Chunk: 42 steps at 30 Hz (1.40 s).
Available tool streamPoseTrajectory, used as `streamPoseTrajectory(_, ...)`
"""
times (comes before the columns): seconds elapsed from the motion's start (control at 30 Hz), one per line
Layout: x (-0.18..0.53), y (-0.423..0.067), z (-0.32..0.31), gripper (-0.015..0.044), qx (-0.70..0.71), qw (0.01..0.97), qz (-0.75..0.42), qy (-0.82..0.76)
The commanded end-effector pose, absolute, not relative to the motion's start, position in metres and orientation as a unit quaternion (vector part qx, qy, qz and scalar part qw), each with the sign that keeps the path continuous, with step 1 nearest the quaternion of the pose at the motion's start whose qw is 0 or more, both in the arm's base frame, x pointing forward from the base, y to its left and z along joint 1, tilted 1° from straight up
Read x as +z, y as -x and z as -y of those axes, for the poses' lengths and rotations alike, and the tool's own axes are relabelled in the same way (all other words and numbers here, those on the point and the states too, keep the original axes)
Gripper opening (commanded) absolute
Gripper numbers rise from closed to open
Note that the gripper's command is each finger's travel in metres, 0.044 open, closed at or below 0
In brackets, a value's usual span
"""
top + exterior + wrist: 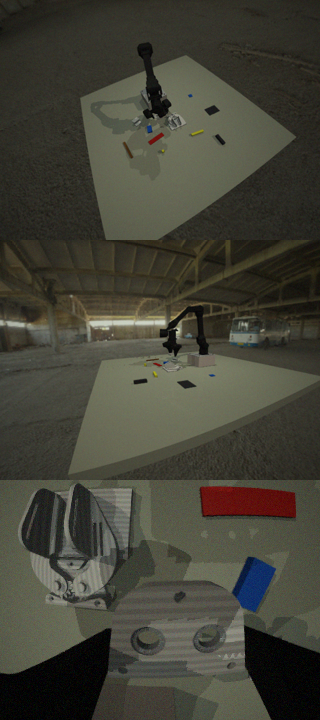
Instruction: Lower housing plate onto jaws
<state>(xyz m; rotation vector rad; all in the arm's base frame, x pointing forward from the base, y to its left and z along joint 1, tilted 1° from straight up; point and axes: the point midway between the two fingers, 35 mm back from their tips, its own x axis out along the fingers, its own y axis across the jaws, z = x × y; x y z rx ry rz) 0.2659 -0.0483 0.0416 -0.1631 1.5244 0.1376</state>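
My gripper (pixel 157 116) (pixel 172 354) (pixel 175 634) is shut on the housing plate (pixel 177 652), a pale plate with a rounded edge and two large round holes, gripped by its two side edges. It hangs above the table, with no contact with the jaw assembly. The pale base (pixel 183 123) (pixel 170 370) (pixel 124 520) lies flat, at upper left in the wrist view. On it stand two dark-faced jaws, the left jaw (pixel 40 525) and the right jaw (pixel 82 522), side by side. Two small round stubs, the left stub (pixel 57 585) and the right stub (pixel 82 586), show at their near ends.
A blue block (pixel 149 129) (pixel 256 584) and a red bar (pixel 156 138) (pixel 247 502) lie near the assembly. A grey notched block (pixel 136 121), brown bar (pixel 127 150), yellow bar (pixel 197 132), black bar (pixel 220 139) and dark square (pixel 212 110) lie farther out.
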Motion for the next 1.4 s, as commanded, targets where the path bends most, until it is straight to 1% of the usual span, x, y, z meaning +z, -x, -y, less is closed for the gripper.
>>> streamPoseTrajectory(0.0,0.041,-0.267,0.035,0.0351,0.055,0.719,-0.689,0.069)
streamPoseTrajectory(0.93,0.040,-0.257,-0.055,0.0351,0.025,0.722,-0.691,0.033)
streamPoseTrajectory(1.37,0.040,-0.256,-0.057,0.0351,0.025,0.722,-0.691,0.032)
